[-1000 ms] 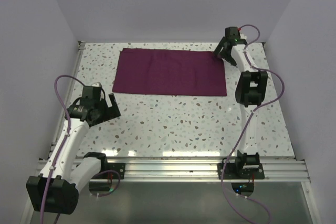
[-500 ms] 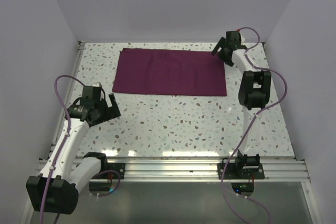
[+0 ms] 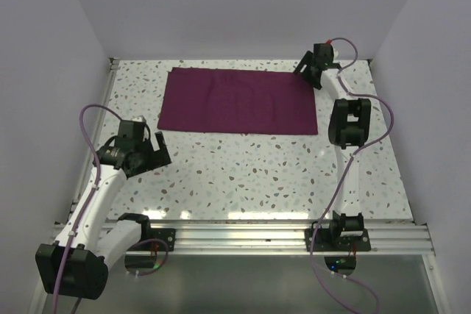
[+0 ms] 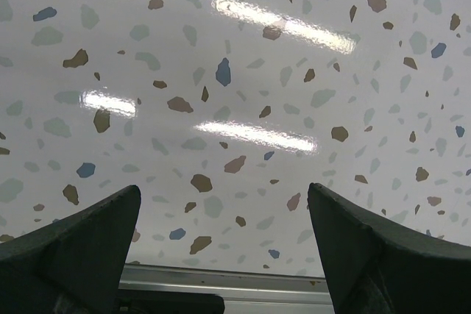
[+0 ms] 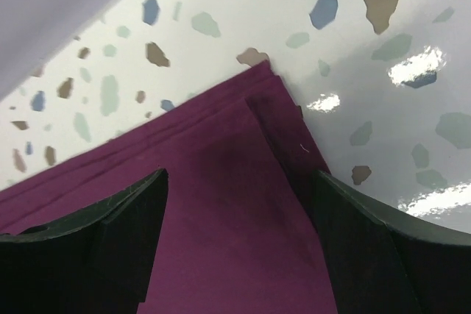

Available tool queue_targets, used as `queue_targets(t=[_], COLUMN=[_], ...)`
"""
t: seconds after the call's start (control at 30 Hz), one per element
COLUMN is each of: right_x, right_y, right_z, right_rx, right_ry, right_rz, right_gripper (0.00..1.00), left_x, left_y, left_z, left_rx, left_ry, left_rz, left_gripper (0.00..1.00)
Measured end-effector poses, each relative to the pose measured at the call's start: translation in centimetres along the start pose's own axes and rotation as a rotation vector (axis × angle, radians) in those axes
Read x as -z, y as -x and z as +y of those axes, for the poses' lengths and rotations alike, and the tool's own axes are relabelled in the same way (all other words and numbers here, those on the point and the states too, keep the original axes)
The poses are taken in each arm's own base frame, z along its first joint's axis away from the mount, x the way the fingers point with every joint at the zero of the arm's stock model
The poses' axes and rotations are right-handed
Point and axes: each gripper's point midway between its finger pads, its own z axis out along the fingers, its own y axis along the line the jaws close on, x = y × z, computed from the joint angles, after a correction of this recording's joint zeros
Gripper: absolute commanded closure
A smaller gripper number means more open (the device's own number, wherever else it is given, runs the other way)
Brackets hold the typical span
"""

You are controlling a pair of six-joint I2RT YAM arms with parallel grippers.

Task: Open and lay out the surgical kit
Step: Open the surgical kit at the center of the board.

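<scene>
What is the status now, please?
Right gripper open over far right corner of folded purple wrap. Left gripper open above bare table. Nothing in the way.

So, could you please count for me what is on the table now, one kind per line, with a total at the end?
Dark purple cloth wrap, still folded flat: 1
Robot grippers, jaws open: 2, the left gripper and the right gripper
Steel trays in view: 0
Silver instruments in view: 0
Total: 3
</scene>
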Motion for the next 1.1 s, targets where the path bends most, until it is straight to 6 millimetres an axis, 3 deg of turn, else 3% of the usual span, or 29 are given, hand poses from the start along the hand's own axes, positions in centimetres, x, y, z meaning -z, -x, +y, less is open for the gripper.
queue_targets(t=[0.07,0.3,0.53,0.7,1.1], right_x=[-1.2,-1.5,-1.7,-1.7,-1.6], right_y=[-1.2,-0.9,-1.2,-1.2,-1.9], right_z=[-0.8,-0.3,-0.6,-0.7,-0.8], right_rx=[0.005,-0.006,-0.007,0.001,0.013], right_ry=[-0.016,0.004,-0.004,-0.009,0.007], right_rz=[0.021,0.006,0.013,0.014,0.027], right_gripper=[0.21,0.33,0.76,0.98,1.00], left_x=[0.0,-0.1,-0.2,-0.2,-0.2], left_y=[0.0,-0.2,-0.2,-0.2,-0.2], left_z=[0.0,-0.2,-0.2,-0.1,0.1], left_rx=[-0.004,-0.015,-0.013,-0.013,0.001], left_ry=[0.001,0.002,0.007,0.012,0.025], left_rz=[0.000,0.005,0.009,0.008,0.004], left_gripper=[0.00,0.00,0.00,0.00,0.00])
